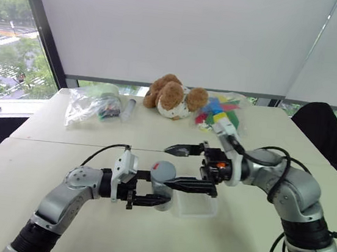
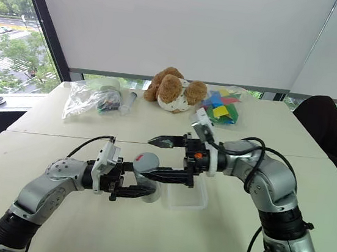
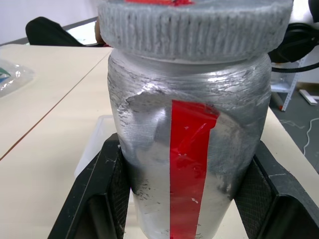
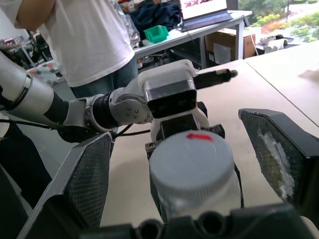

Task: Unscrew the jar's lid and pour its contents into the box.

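Left gripper [image 1: 148, 192] clamped on the jar [image 3: 192, 149], black fingers [image 3: 97, 199] pressed to both sides of the silver body with the red stripe facing the wrist camera. Jar upright, lifted off the white table [image 1: 47, 160] near its middle, just left of the box [image 1: 198, 206]. Lid [image 4: 192, 162] on the jar, grey and ribbed at the edge, a small red mark on top. Right gripper [image 1: 183, 166] spread wide, reaching in from the right at lid height, one finger on the far side and one on the near side of the lid, both apart from it. Box flat on the table, clear, below the right gripper. At the far edge, a brown teddy bear [image 1: 173, 96], with a clear bag [image 1: 94, 107] to the left and a bag of coloured pieces [image 1: 222, 114] to the right. Person in a white shirt [image 4: 84, 35] standing off to the left, behind the left arm.
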